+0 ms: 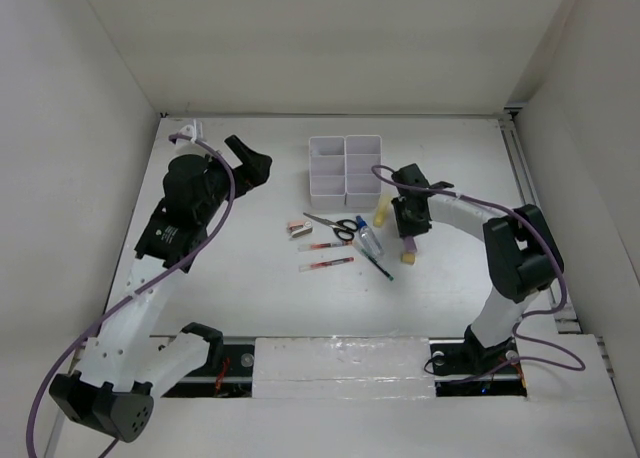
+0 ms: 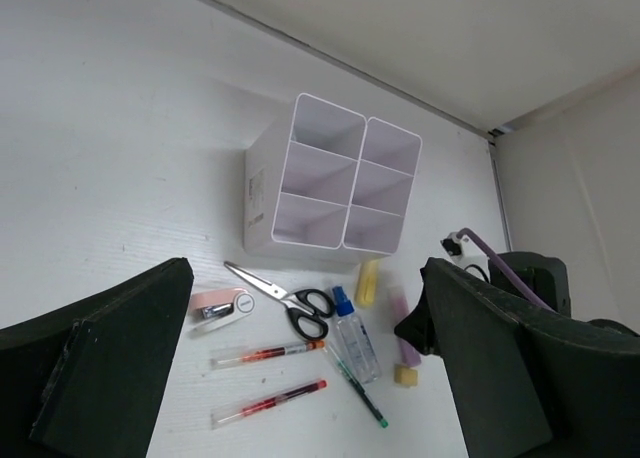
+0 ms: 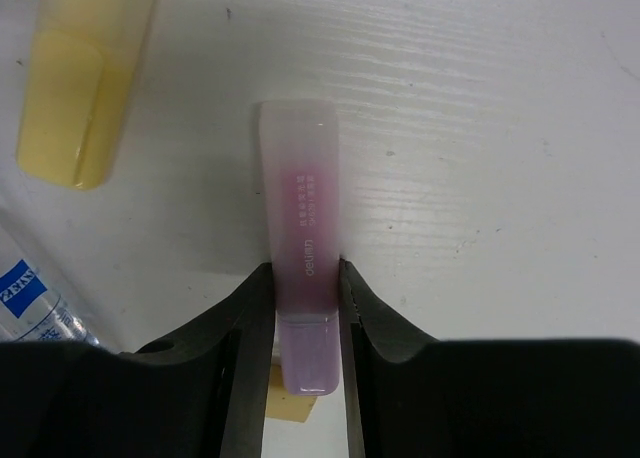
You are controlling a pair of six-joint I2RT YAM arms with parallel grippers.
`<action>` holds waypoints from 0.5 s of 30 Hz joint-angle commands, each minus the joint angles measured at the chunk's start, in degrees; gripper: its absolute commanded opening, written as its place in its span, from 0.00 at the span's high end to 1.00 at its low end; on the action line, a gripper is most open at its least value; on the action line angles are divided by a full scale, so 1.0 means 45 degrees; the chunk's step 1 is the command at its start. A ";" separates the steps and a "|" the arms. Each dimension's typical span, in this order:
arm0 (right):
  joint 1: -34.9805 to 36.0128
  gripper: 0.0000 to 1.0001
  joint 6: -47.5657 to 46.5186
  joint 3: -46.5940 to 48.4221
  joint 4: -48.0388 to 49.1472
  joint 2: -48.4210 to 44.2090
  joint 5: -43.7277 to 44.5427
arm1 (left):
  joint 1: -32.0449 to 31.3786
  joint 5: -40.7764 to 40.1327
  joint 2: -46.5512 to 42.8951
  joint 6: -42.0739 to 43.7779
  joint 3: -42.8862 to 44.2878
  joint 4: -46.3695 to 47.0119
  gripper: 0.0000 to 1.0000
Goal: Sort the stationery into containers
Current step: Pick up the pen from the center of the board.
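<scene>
The white six-compartment container (image 1: 345,165) stands at the back middle and also shows in the left wrist view (image 2: 262,203). In front of it lie the scissors (image 1: 338,225), two red-white pens (image 1: 330,245), a dark pen (image 1: 377,265), a blue-capped bottle (image 1: 370,240) and a yellow bar (image 1: 381,211). My right gripper (image 3: 305,273) is shut on a pink bar (image 3: 300,218), low at the table. A small yellow eraser (image 3: 290,403) lies under the bar's near end. My left gripper (image 1: 255,163) is open and empty, raised at the back left.
A small pink and white stapler-like item (image 2: 222,310) lies left of the scissors (image 2: 290,303). White walls close in the table on the left, back and right. A metal rail (image 1: 520,168) runs along the right edge.
</scene>
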 commanded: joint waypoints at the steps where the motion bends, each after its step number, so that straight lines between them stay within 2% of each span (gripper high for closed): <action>1: -0.0019 1.00 0.0634 0.0134 -0.0882 -0.0430 0.1105 | 0.0004 0.0844 0.0055 0.0205 0.0391 0.0464 0.00; 3: -0.0019 1.00 0.0869 0.0134 -0.0883 -0.1459 0.1808 | 0.0004 0.1976 0.0056 0.0205 -0.0133 0.1456 0.00; 4: 0.0174 1.00 0.1140 0.0134 -0.1019 -0.1892 0.2101 | 0.0004 0.3549 0.0210 0.0205 -0.0349 0.1964 0.00; 5: 0.0292 1.00 0.1143 0.0269 -0.1175 -0.2322 0.2626 | -0.0112 0.4338 0.0386 0.0205 -0.0603 0.2549 0.00; 6: 0.0448 1.00 0.1337 0.0386 -0.1176 -0.2752 0.2805 | -0.0306 0.4965 0.0523 -0.0201 -0.0876 0.3792 0.00; 8: 0.0604 1.00 0.1456 0.0542 -0.1139 -0.4060 0.2807 | -0.0754 0.6097 0.0874 -0.0457 -0.1366 0.4757 0.00; 10: 0.1112 1.00 0.1319 0.0544 -0.0710 -0.5291 0.1640 | -0.0893 0.6764 0.1616 -0.0906 -0.1504 0.5968 0.00; 11: 0.1365 1.00 0.1164 0.0544 -0.0398 -0.5682 0.1075 | -0.0894 0.7735 0.1870 -0.1062 -0.1504 0.6417 0.00; 12: 0.1638 1.00 0.1163 0.0544 0.0533 -0.6034 0.0180 | -0.0894 0.8131 0.2336 -0.1238 -0.1504 0.6828 0.00; 15: 0.2713 1.00 0.1571 0.0544 0.1786 -0.6895 -0.0511 | -0.1010 0.8973 0.2652 -0.1668 -0.1757 0.8372 0.00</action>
